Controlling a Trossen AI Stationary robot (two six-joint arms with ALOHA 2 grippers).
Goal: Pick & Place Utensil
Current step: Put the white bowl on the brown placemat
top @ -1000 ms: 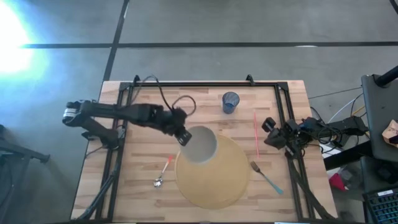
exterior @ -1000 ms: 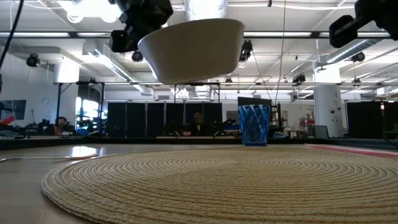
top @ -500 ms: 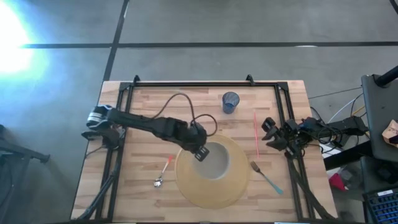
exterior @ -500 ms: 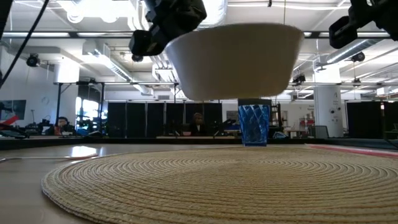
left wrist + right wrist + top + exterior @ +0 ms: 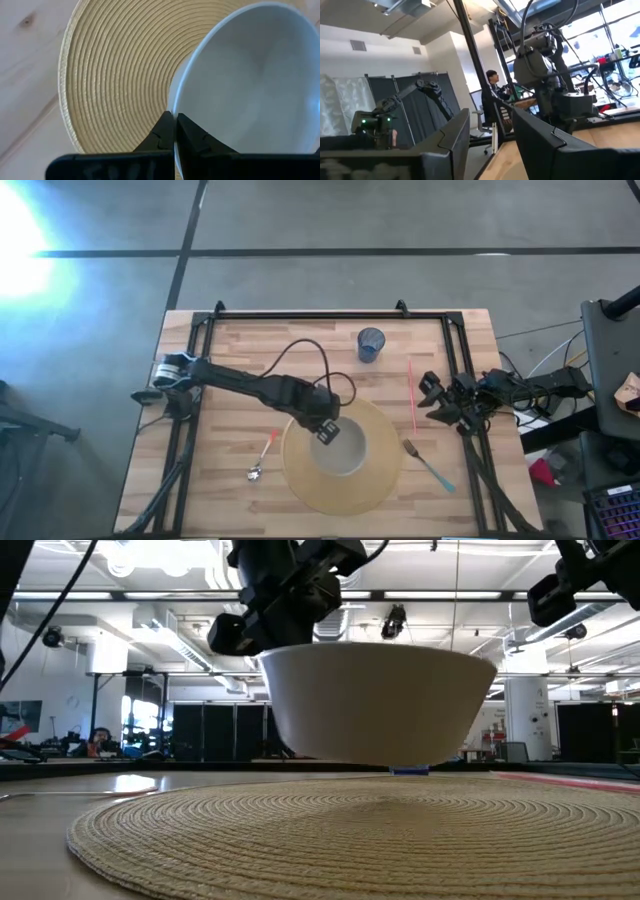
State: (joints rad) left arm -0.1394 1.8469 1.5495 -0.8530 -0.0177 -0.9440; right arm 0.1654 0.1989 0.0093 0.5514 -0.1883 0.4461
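My left gripper is shut on a white bowl, which hangs just above the round woven placemat; the low view shows the bowl a little clear of the mat. A spoon with an orange handle lies left of the mat. Right of the mat lies a fork with a teal handle. My right gripper waits at the table's right edge, open with nothing between its fingers. My left gripper pinches the bowl's rim on the bowl's far left side, one finger inside the bowl and one outside. The fingers come from above, slanting in from the table's left. The bowl hangs nearly level, mouth up, clear of the placemat.
A blue cup stands at the table's far middle. A pink straw lies along the right side, between the mat and my right gripper. A black frame runs around the far and side edges of the table.
My left gripper has carried the bowl toward the table's right and near edges and down, from beside the mat's far left edge to low over its middle. The bowl has stayed mouth up in the hold.
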